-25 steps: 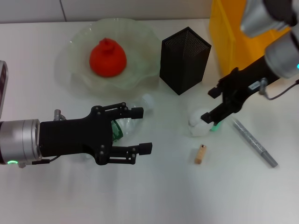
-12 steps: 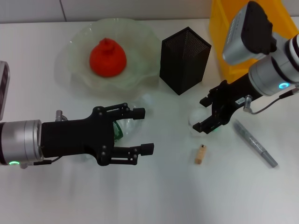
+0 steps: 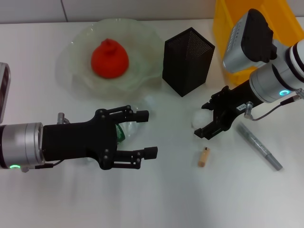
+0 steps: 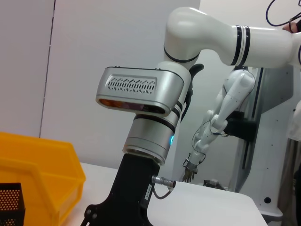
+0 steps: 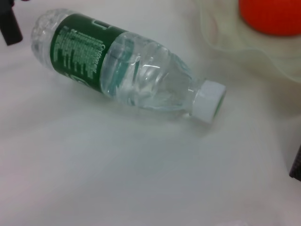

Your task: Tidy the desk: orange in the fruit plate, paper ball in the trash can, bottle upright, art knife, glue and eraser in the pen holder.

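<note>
The orange (image 3: pixel 109 58) lies in the pale-green fruit plate (image 3: pixel 76 45) at the back left; both also show in the right wrist view, orange (image 5: pixel 273 16) and plate (image 5: pixel 235 44). The bottle (image 5: pixel 127 70) lies on its side, white cap (image 5: pixel 209 101) toward the plate. In the head view my open left gripper (image 3: pixel 147 133) hovers over it, hiding most of it. My right gripper (image 3: pixel 203 119) is open, its jaws on either side of the white paper ball (image 3: pixel 198 117). The tan eraser (image 3: pixel 204 156) lies just in front of it. The black pen holder (image 3: pixel 187 61) stands behind it. The glue is hidden.
The yellow trash can (image 3: pixel 228 33) stands at the back right, behind my right arm; it also shows in the left wrist view (image 4: pixel 33 160). A long grey stick (image 3: pixel 259 145) lies to the right of the eraser.
My right gripper has lowered around the paper ball. A green item by the ball is now hidden. My left gripper has barely moved.
</note>
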{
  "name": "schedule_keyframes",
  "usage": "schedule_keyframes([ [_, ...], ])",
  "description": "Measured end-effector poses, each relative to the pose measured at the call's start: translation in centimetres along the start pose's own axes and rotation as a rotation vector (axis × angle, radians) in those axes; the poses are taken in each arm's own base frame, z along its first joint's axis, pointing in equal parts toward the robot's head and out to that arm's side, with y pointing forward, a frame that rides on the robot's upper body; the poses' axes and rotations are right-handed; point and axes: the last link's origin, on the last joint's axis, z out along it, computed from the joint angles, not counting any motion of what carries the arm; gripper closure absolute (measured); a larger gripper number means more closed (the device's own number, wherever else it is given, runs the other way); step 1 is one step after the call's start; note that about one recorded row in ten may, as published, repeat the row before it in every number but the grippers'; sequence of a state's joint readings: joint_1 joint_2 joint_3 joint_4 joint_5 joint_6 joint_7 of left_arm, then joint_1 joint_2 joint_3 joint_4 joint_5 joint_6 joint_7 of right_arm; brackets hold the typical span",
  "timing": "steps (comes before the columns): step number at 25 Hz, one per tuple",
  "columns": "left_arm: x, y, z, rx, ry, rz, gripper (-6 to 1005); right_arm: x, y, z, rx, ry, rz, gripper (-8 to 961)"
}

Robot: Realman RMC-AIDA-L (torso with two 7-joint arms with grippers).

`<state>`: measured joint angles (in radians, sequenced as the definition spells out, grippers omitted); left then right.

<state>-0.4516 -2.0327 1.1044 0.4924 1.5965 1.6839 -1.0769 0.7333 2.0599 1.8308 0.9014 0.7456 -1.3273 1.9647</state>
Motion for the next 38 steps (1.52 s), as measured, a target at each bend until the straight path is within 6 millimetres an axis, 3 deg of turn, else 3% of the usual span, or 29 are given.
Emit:
schedule_keyframes([
  [7,0.1,0.0,0.1,-0.001,0.002,0.006,152,0.2,0.1,0.1,-0.008,0.006,0.007,218],
  [11,0.1,0.0,0.1,-0.001,0.003,0.007,151,-0.3,0.3,-0.9,-0.026,-0.002,0.019,220],
  [12,0.1,0.0,0.1,-0.001,0.003,0.008,151,-0.6,0.4,-1.5,-0.034,-0.011,0.029,220],
  [13,0.1,0.0,0.1,-0.002,0.003,0.008,151,-1.3,0.2,-3.6,-0.031,-0.054,0.053,281],
  [15,0.1,0.0,0.1,-0.002,0.003,0.008,151,-1.6,0.1,-4.8,-0.029,-0.084,0.070,402],
  [17,0.1,0.0,0.1,-0.002,0.002,0.008,151,-2.1,-0.2,-7.1,-0.017,-0.160,0.104,415],
  [18,0.1,0.0,0.1,-0.002,0.002,0.008,151,-2.4,-0.7,-9.7,0.004,-0.252,0.148,421],
  [19,0.1,0.0,0.1,-0.001,0.002,0.007,151,-2.3,-1.1,-10.9,0.022,-0.294,0.175,427],
  [20,0.0,0.0,0.1,-0.002,0.002,0.007,151,-2.3,-1.1,-10.9,0.022,-0.294,0.175,427],
  [23,0.0,0.0,0.2,-0.002,0.003,0.006,151,-0.9,-3.4,-14.4,0.147,-0.423,0.284,427],
  [27,0.0,0.1,0.2,-0.003,0.004,0.006,151,0.8,-5.6,-15.9,0.278,-0.476,0.387,428],
  [28,0.0,0.1,0.2,-0.004,0.004,0.006,151,2.0,-7.0,-16.0,0.361,-0.497,0.456,428],
  [32,0.0,0.1,0.4,-0.006,0.006,0.006,152,3.1,-8.2,-14.9,0.412,-0.514,0.521,428],
  [38,0.2,0.0,0.6,-0.011,0.008,0.005,152,3.2,-9.3,-12.4,0.444,-0.490,0.527,427],
])
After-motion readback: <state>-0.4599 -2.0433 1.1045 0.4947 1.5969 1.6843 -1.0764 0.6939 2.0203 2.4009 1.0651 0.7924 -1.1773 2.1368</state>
